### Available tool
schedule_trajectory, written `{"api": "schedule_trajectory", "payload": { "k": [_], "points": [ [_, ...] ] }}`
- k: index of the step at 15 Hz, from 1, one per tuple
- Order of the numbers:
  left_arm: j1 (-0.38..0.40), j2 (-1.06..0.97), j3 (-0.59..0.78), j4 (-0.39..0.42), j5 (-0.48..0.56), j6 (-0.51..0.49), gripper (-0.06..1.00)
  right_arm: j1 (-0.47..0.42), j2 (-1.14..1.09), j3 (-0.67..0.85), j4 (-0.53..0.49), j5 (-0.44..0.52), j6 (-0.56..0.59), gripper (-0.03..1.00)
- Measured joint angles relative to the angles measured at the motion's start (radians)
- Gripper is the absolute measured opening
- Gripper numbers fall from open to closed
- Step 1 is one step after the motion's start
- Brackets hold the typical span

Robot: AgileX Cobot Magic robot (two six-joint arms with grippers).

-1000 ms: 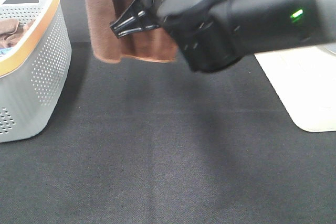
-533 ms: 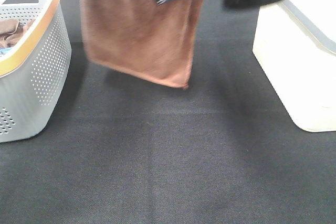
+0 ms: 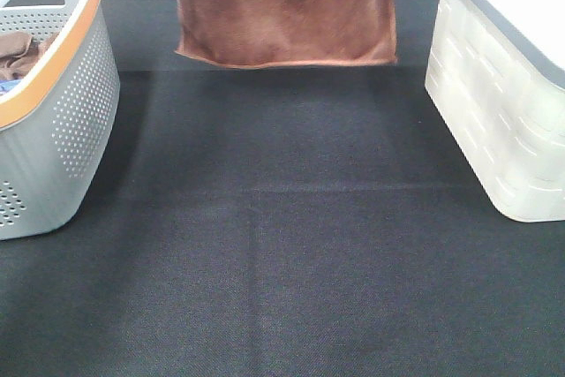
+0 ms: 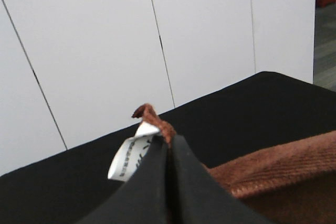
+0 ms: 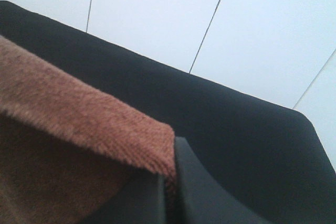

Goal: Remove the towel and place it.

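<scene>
The reddish-brown towel (image 3: 284, 8) hangs spread flat in the air above the far middle of the black table, its stitched lower edge level. Both grippers are above the top of the exterior high view. In the left wrist view my left gripper (image 4: 169, 148) is shut on a towel corner (image 4: 157, 121) with the small white tag (image 4: 128, 158). In the right wrist view my right gripper (image 5: 169, 179) is shut on the other top corner of the towel (image 5: 79, 119).
A grey perforated basket with an orange rim (image 3: 55, 130) stands at the left, holding a bunched brown cloth (image 3: 19, 52). A white open bin (image 3: 508, 77) stands at the right. The black tablecloth (image 3: 282, 245) lies between them.
The arms have moved out of the exterior high view. The towel went from hanging bunched and skewed to stretched wide and flat, and it sits higher and further right.
</scene>
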Motion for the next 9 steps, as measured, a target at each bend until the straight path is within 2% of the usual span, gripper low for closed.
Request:
{"api": "schedule_trajectory", "payload": {
  "k": [1,2,4,6,7,9],
  "points": [
    [0.023,0.058,0.0,0.001,-0.128,0.0,0.0,-0.026,0.068,-0.07,-0.001,0.018,0.0,0.0],
    [0.034,0.095,0.0,0.004,-0.2,0.0,0.0,-0.035,0.109,-0.092,-0.002,0.021,-0.001,0.0],
    [0.038,0.165,0.0,0.008,-0.23,0.002,0.0,-0.038,0.18,-0.099,0.018,0.023,-0.009,0.0],
    [0.035,0.211,0.0,0.016,-0.106,0.002,0.0,-0.039,0.215,-0.079,0.093,0.025,-0.042,0.0],
    [0.035,0.211,0.0,0.016,-0.106,0.002,0.0,-0.039,0.215,-0.079,0.093,0.025,-0.042,0.0],
    [0.03,0.217,0.0,0.015,0.057,-0.016,0.0,-0.038,0.215,-0.033,0.184,0.027,-0.152,0.0]
  ]
}}
